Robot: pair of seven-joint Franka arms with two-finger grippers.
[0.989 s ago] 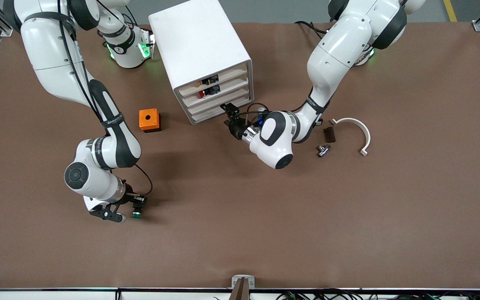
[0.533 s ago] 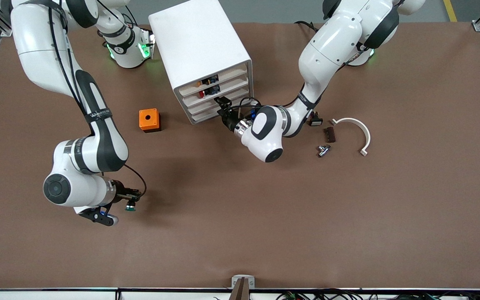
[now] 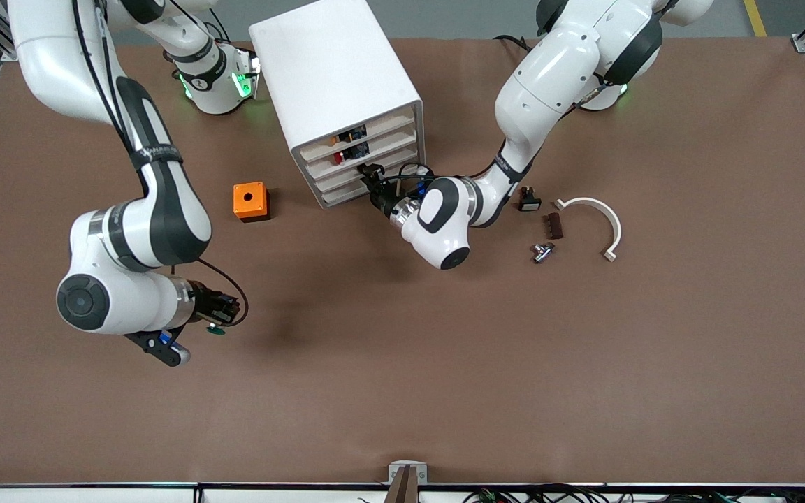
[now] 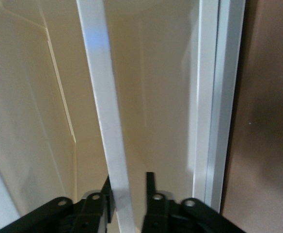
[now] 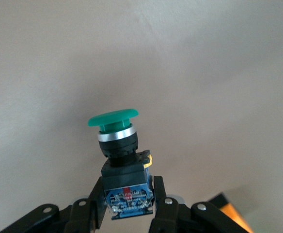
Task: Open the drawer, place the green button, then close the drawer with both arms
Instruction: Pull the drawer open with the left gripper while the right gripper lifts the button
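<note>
The white four-drawer cabinet point(image 3: 332, 77) stands toward the robots' side of the table. My left gripper point(image 3: 372, 175) is at the front of the third drawer point(image 3: 338, 181), which is shut. In the left wrist view its open fingers point(image 4: 129, 182) straddle the drawer's white front lip point(image 4: 100, 97); one finger touches the lip and the other stands apart. My right gripper point(image 3: 224, 311) is shut on the green-capped button point(image 3: 216, 330) and holds it above the brown table, near the right arm's end. In the right wrist view the fingers point(image 5: 128, 187) clamp the button's point(image 5: 117, 131) blue-grey body, cap pointing away.
An orange box point(image 3: 250, 201) sits beside the cabinet. A red-capped button point(image 3: 338, 157) lies in an upper drawer. A black white-faced button point(image 3: 530, 201), a brown block point(image 3: 553, 225), a metal part point(image 3: 541, 251) and a white curved piece point(image 3: 602, 213) lie toward the left arm's end.
My right gripper has lifted the green button off the table and drawn it toward the cabinet side. My left gripper has moved in to the third drawer's front lip.
</note>
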